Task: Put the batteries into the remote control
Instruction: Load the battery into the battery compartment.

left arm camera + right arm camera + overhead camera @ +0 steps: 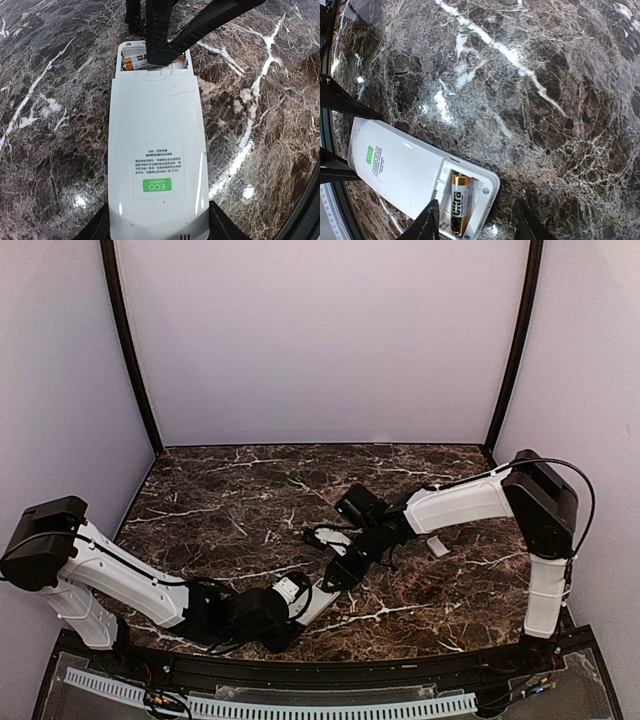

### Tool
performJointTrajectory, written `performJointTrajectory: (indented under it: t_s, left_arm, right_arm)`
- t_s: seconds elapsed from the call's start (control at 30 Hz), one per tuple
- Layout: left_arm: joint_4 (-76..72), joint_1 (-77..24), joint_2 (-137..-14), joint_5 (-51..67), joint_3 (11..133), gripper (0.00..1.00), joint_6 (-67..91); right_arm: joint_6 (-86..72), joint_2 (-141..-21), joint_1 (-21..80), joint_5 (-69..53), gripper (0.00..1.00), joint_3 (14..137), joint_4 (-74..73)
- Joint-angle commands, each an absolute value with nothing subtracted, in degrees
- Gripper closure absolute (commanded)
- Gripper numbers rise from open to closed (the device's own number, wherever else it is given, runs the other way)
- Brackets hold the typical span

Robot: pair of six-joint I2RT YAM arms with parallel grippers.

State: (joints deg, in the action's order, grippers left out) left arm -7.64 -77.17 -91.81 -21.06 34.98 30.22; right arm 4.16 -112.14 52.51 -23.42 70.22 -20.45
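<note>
The remote control lies back-up on the marble table, a green ECO label on its white shell. My left gripper is shut on its near end, one finger on each long side. At the far end the battery bay is uncovered. One battery, gold and white with "Ultra" printed on it, lies in the left slot; the slot beside it shows bare plastic. My right gripper hangs open just above the bay, holding nothing, with one finger over the remote's edge and the other over the table. From above, the two grippers meet at the remote control.
A small white flat piece, like a battery cover, lies on the marble table on the near side of the right arm's forearm. Pale walls close in the back and both sides. The arm bases and a black rail run along the near edge.
</note>
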Motion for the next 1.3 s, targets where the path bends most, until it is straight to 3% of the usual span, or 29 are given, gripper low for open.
performJointTrajectory:
  t_s: [0.0, 0.17, 0.73, 1.1, 1.27]
  left_arm:
    - [3.2, -77.1, -94.0, -20.9, 31.5, 0.82, 31.3]
    - [3.1, -77.2, -94.0, -21.0, 31.4, 0.82, 31.3]
    - [2.9, -77.3, -94.0, -21.3, 31.3, 0.82, 31.2]
    - [3.0, -77.4, -94.2, -21.7, 31.5, 0.82, 31.1]
    - [3.1, -77.4, -94.3, -21.8, 31.5, 0.82, 31.1]
  right_arm:
    - [3.7, -113.4, 53.1, -23.1, 0.54, 71.9, -19.8]
    - [3.6, -114.4, 53.8, -20.1, 0.60, 72.5, -19.3]
    - [3.3, -115.9, 56.8, -12.9, 0.63, 71.1, -20.8]
    - [0.1, -115.2, 57.5, -5.9, 0.84, 68.0, -19.8]
    - [0.0, -113.8, 56.9, -4.2, 0.86, 66.5, -19.4]
